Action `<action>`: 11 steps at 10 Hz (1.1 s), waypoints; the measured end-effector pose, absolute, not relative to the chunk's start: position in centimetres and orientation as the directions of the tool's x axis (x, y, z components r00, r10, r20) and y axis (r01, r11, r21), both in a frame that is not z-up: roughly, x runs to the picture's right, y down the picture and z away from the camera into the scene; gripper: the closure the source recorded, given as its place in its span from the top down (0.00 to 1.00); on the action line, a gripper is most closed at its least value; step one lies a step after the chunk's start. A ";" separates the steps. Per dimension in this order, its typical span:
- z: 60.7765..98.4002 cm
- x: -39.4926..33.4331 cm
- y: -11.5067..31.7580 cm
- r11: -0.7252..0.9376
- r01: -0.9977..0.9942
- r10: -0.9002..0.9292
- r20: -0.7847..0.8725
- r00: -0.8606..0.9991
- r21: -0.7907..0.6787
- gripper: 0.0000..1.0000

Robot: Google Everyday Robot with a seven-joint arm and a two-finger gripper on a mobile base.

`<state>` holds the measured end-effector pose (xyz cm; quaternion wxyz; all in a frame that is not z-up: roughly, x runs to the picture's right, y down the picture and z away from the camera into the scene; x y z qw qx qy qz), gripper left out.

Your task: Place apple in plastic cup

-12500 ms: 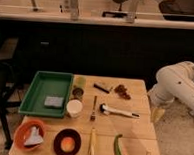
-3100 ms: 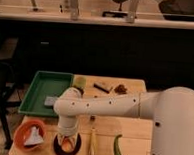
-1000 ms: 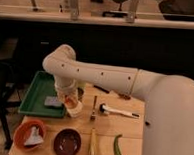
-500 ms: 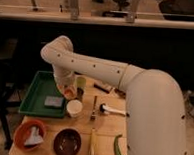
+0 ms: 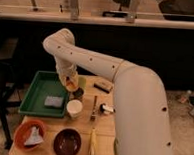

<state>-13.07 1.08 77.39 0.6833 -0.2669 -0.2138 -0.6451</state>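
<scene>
My gripper (image 5: pixel 70 83) hangs from the white arm (image 5: pixel 91 61) at the back left of the wooden table. It is shut on the apple (image 5: pixel 70 84), a small orange-yellow fruit seen between the fingers. The apple is held in the air just left of the rim of the yellow-green plastic cup (image 5: pixel 82 82), which is partly hidden behind the gripper. The small dark cup (image 5: pixel 78 94) stands right in front of the plastic cup, and the white cup (image 5: pixel 74 108) stands in front of that.
A green tray (image 5: pixel 33 95) holding a grey sponge (image 5: pixel 52 101) lies to the left. An orange bowl (image 5: pixel 21 137) and a dark bowl (image 5: pixel 67 143) sit at the front. A fork (image 5: pixel 94 108), a yellow vegetable (image 5: pixel 92 142) and a brown block (image 5: pixel 104 85) lie to the right.
The gripper took the apple out of the dark bowl, lifted it and carried it back over the white cup to the plastic cup. The dark bowl now stands empty.
</scene>
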 end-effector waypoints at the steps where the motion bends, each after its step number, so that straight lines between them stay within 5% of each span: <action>1: 77.6 -12.8 0.7 0.030 0.995 -0.767 0.636 0.082 -0.093 0.00; 11: 77.7 -12.4 0.6 0.033 0.995 -0.765 0.638 0.087 -0.096 0.00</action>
